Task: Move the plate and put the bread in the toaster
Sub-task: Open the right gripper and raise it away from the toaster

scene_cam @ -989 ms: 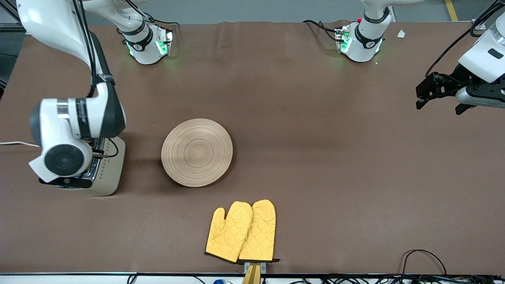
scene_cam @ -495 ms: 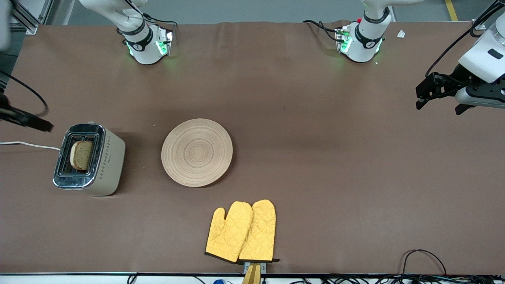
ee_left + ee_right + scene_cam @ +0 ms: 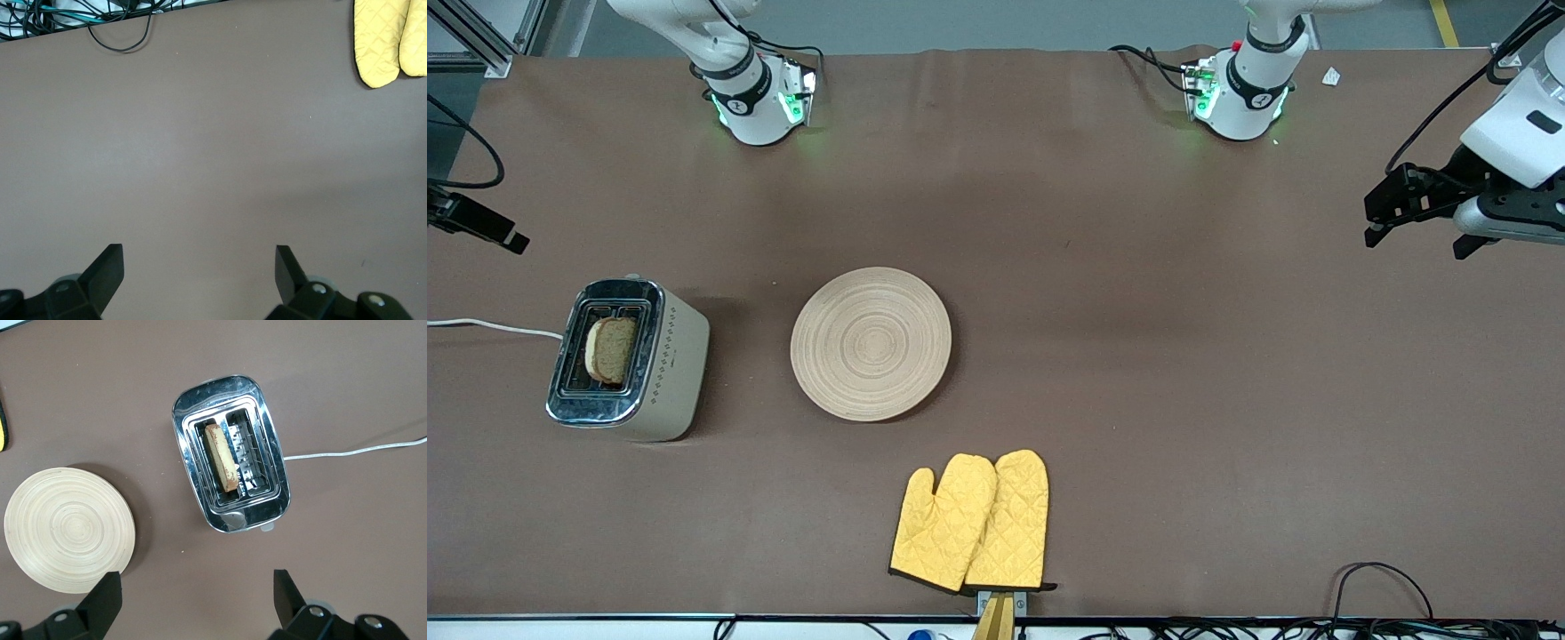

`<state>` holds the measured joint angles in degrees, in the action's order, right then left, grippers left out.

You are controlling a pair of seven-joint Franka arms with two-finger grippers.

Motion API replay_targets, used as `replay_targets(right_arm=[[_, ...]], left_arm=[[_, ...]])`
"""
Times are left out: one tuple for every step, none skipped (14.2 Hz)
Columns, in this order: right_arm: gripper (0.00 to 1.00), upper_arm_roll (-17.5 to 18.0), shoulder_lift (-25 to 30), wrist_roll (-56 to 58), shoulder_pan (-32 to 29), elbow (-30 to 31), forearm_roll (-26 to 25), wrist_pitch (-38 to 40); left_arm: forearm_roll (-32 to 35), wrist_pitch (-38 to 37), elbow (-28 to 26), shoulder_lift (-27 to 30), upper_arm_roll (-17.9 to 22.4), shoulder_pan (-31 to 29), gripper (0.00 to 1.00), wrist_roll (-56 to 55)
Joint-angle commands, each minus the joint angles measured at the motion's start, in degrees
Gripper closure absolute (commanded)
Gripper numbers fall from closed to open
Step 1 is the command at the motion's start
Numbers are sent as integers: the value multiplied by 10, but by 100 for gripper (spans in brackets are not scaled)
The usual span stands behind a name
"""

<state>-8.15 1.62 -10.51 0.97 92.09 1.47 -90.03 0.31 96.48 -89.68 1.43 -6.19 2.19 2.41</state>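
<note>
The cream toaster (image 3: 630, 360) with a chrome top stands at the right arm's end of the table. The bread (image 3: 611, 348) stands upright in one of its slots, and the other slot is empty. The round beige plate (image 3: 871, 343) lies bare on the table beside the toaster, toward the table's middle. My right gripper (image 3: 197, 593) is open and empty, high over the table beside the toaster (image 3: 230, 461), bread (image 3: 222, 457) and plate (image 3: 69, 529). My left gripper (image 3: 1416, 238) is open and empty, waiting over the left arm's end of the table; it also shows in its wrist view (image 3: 199, 270).
A pair of yellow oven mitts (image 3: 971, 522) lies near the table's front edge, nearer the camera than the plate. The toaster's white cord (image 3: 489, 326) runs off the table at the right arm's end. Cables (image 3: 120, 20) hang along the front edge.
My right arm has lifted off the toaster and pulled away to the table's edge, open. The bread stays in the slot. The left arm has not moved.
</note>
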Motion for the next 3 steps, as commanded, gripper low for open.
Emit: replay_targets(right_arm=[[0, 6, 33, 14, -5, 51, 13, -25], [0, 8, 43, 20, -3, 64, 11, -37], [0, 9, 44, 22, 6, 65, 2, -37]], left_arm=[[0, -9, 26, -14, 2, 1, 0, -1], [0, -9, 26, -14, 3, 0, 0, -1], [0, -9, 26, -14, 3, 0, 0, -1]])
